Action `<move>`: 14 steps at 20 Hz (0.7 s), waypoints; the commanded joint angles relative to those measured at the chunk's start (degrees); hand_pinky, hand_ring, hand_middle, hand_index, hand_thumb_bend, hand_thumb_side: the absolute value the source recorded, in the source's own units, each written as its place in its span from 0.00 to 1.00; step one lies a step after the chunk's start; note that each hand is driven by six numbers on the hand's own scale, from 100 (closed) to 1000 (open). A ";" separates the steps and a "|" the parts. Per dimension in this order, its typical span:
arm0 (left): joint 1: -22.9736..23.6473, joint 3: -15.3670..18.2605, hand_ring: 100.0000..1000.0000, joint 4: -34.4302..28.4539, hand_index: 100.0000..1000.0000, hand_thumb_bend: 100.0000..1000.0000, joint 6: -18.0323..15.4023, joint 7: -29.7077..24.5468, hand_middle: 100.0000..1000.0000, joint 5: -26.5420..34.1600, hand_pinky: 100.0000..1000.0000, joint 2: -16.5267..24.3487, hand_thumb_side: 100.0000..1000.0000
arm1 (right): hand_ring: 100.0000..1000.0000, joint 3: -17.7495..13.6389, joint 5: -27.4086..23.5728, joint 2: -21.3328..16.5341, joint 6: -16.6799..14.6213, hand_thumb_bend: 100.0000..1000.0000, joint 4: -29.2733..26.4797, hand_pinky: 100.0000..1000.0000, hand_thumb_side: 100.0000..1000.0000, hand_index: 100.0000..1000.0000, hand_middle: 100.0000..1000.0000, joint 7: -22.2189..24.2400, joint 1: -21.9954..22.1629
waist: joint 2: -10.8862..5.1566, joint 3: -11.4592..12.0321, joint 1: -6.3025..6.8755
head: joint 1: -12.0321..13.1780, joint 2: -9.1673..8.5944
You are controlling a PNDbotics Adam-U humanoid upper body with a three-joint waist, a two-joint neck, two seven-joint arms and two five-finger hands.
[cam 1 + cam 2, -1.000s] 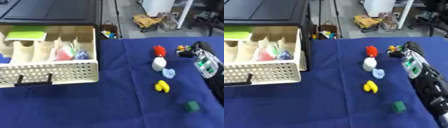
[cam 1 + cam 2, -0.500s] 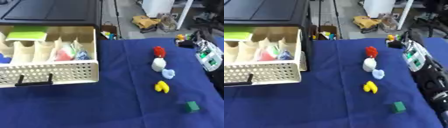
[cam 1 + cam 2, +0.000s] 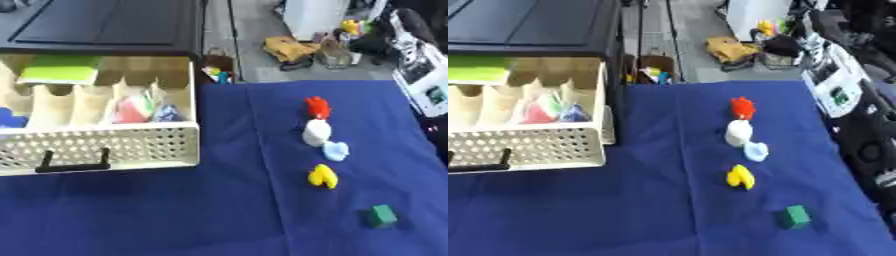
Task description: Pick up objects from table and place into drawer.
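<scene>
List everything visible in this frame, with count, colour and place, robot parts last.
Perforated cream plastic drawer: one, pulled open at the left, black handle on its front, dividers inside.
Green flat item: one, at the back of the drawer.
Pink and blue items: a few, in a right-hand compartment of the drawer; shapes unclear.
Black cabinet top: one, above the drawer.
Dark blue tablecloth: one, covering the table.
Red toy: one, farthest in the row on the cloth.
White rounded piece: one, just in front of the red toy.
Pale blue piece: one, next nearer.
Yellow toy: one, nearer again.
Green cube: one, nearest, right.
Right hand: raised at the upper right, holding a small yellow object.
</scene>
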 commanded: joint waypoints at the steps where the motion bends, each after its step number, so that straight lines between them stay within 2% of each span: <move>1: -0.32 -0.23 0.53 -0.75 0.81 0.14 0.13 -0.20 0.59 0.34 0.37 1.66 1.00 | 0.78 1.46 -1.62 -2.07 -0.44 0.38 -5.45 0.67 0.53 0.26 0.31 0.61 -2.28 | -1.37 0.21 -0.02 | -0.22 0.21; 3: -0.32 -0.28 0.53 -0.75 0.81 0.14 0.18 -0.22 0.59 0.46 0.37 1.76 1.00 | 0.78 3.13 -2.40 -1.45 -0.44 0.38 -8.62 0.67 0.54 0.26 0.31 1.20 -3.31 | -1.54 0.49 -0.17 | -0.39 0.28; 7: -0.38 -0.48 0.53 -0.75 0.81 0.14 0.28 -0.39 0.59 0.74 0.37 1.82 1.00 | 0.78 5.81 -3.31 0.89 1.57 0.37 -13.57 0.67 0.55 0.26 0.31 2.30 -5.64 | -1.78 1.12 -0.40 | -0.74 0.46; 14: -0.59 -0.79 0.53 -0.75 0.81 0.14 0.58 -0.78 0.59 1.36 0.37 1.85 1.00 | 0.78 8.74 -3.34 6.13 2.99 0.36 -17.02 0.67 0.55 0.27 0.31 4.50 -9.41 | -2.17 2.74 -0.97 | -1.13 0.59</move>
